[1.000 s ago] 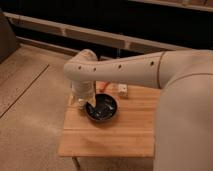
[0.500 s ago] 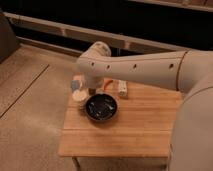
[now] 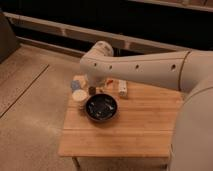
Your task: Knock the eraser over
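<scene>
A small white block, which looks like the eraser, stands on the wooden table near its far edge, right of centre. My arm reaches in from the right and bends down over the table's far left part. The gripper hangs below the wrist, just behind the dark bowl and left of the white block, apart from it. The pale body of the gripper shows under the arm.
A dark bowl sits left of the table's centre. A white cup stands at its left, with a bluish object behind it. A small red item lies near the white block. Floor surrounds the table.
The arm has swung back from over the bowl toward the table's far edge, and the bowl now shows in full. The objects on the table have not moved.
</scene>
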Available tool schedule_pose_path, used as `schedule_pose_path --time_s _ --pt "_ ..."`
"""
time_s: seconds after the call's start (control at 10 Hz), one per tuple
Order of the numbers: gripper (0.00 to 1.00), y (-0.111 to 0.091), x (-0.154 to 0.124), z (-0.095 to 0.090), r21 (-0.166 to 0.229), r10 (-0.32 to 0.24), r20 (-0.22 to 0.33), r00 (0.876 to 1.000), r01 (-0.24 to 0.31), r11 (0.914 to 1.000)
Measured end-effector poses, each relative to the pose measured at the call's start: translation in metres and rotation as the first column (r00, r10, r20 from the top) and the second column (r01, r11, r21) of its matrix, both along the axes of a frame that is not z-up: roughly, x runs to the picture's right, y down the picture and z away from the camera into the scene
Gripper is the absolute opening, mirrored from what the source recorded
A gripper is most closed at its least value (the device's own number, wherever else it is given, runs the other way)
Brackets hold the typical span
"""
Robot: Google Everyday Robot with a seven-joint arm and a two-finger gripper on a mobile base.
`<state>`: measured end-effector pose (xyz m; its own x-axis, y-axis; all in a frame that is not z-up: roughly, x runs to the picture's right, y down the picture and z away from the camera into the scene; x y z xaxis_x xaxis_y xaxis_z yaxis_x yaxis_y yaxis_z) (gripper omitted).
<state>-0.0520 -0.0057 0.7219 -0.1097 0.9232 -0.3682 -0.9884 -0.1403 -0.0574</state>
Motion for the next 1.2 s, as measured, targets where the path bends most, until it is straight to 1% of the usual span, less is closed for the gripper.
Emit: schedule_pose_path --time_s 0.1,0.2,0.3,0.4,0.5,0.6,0.7,0.8,0.9,1.0,1.1,1.2 --pt "0.65 0.001 0.0 0.0 -0.002 -0.011 0.007 1.0 0.011 0.9999" --pt "0.65 0.006 -0.005 -0.002 -0.012 -0.053 0.031 0.998 0.054 0.9985" --pt "0.65 0.013 -0.013 -0.006 -0.029 -0.118 0.071 0.99 0.12 0.9923" --pt "0.65 0.022 -0.02 -0.011 -0.046 -0.185 0.119 0.975 0.192 0.9803" --pt "0.65 0.032 -0.028 -0.018 -0.062 -0.257 0.177 0.95 0.271 0.9606" --pt "0.65 0.045 -0.036 -0.026 -0.078 -0.334 0.249 0.909 0.363 0.9287" --pt "0.65 0.054 -0.041 -0.035 -0.085 -0.4 0.315 0.861 0.445 0.8914" --pt "0.65 0.062 -0.046 -0.043 -0.084 -0.461 0.389 0.798 0.529 0.8448" --pt "0.65 0.067 -0.05 -0.051 -0.072 -0.507 0.457 0.731 0.598 0.7982" --pt "0.65 0.072 -0.053 -0.059 -0.054 -0.548 0.527 0.65 0.669 0.7409" --pt "0.65 0.074 -0.052 -0.066 -0.036 -0.579 0.586 0.567 0.732 0.68" --pt "0.65 0.074 -0.051 -0.07 -0.012 -0.6 0.64 0.48 0.787 0.6164"
